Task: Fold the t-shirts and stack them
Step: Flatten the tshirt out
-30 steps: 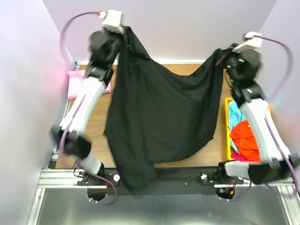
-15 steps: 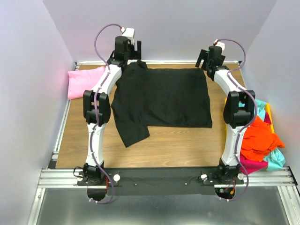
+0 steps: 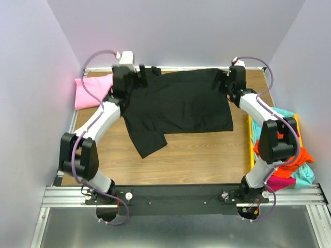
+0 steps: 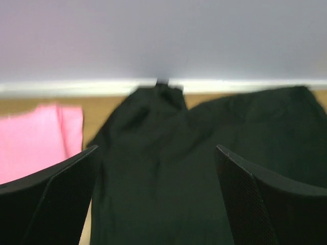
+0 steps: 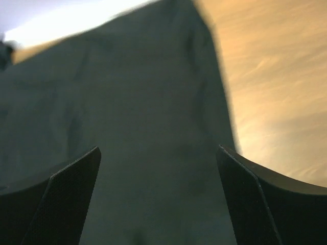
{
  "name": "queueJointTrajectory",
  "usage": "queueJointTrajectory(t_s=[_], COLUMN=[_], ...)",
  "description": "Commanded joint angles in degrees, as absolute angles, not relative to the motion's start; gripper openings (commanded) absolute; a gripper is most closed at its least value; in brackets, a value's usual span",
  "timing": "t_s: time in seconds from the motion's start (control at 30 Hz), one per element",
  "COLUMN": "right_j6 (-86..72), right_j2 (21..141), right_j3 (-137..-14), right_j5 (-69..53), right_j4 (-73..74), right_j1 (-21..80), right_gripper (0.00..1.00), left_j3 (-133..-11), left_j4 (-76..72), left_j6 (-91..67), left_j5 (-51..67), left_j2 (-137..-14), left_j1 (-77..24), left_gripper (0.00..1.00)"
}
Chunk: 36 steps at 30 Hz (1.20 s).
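Note:
A black t-shirt (image 3: 176,106) lies spread flat across the back half of the table, one sleeve (image 3: 147,142) pointing toward the near left. My left gripper (image 3: 140,74) hovers over its far left corner, jaws wide open, with only black cloth (image 4: 168,168) beneath them. My right gripper (image 3: 221,82) is over the far right corner, also open, above the shirt's edge (image 5: 153,143). A folded pink t-shirt (image 3: 93,90) rests at the far left, also seen in the left wrist view (image 4: 36,135). Orange (image 3: 282,157), teal and magenta shirts are heaped at the right.
A yellow bin (image 3: 251,138) at the table's right edge holds the heap of coloured shirts, which spills over its rim. Purple walls close in on three sides. Bare wood (image 3: 196,160) shows between the black shirt and the arm bases.
The arms lowered the black shirt from hanging in the air onto the table and let it go. Both grippers opened and now hover over its far corners.

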State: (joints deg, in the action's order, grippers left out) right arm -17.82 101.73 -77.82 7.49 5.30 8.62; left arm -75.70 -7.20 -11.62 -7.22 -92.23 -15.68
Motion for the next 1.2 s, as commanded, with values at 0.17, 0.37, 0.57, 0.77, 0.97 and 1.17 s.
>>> queueJointTrajectory(t_s=[0.17,0.37,0.57,0.77,0.97,1.17], right_j6=[-23.72,-24.78,-26.36,-27.95,-28.74,-29.35], right_j2=[91.50,87.10,87.36,87.98,89.30,89.12], right_j3=[-63.02,-58.10,-52.56,-48.43,-45.88,-44.83], right_j5=[2.19,5.97,8.88,10.28,11.78,11.87], right_j4=[1.93,1.93,1.93,1.93,2.02,2.29], right_j1=[10.20,10.11,7.65,6.86,4.92,4.75], right_gripper=[1.00,1.00,1.00,0.99,0.85,0.83], left_j3=[-48.02,-38.00,-33.49,-34.19,-29.45,-26.90], left_j4=[-6.08,-0.09,7.28,19.94,19.25,17.67], left_j6=[-22.75,-35.93,-47.26,-55.36,-59.23,-59.59], left_j5=[-31.44,-38.85,-42.09,-44.83,-40.08,-36.83], left_j2=[-78.94,-68.57,-63.19,-65.66,-61.44,-58.71], left_j1=[-28.11,-34.62,-41.12,-45.79,-47.20,-47.55], left_gripper=[0.98,0.98,0.98,0.98,0.98,0.91])
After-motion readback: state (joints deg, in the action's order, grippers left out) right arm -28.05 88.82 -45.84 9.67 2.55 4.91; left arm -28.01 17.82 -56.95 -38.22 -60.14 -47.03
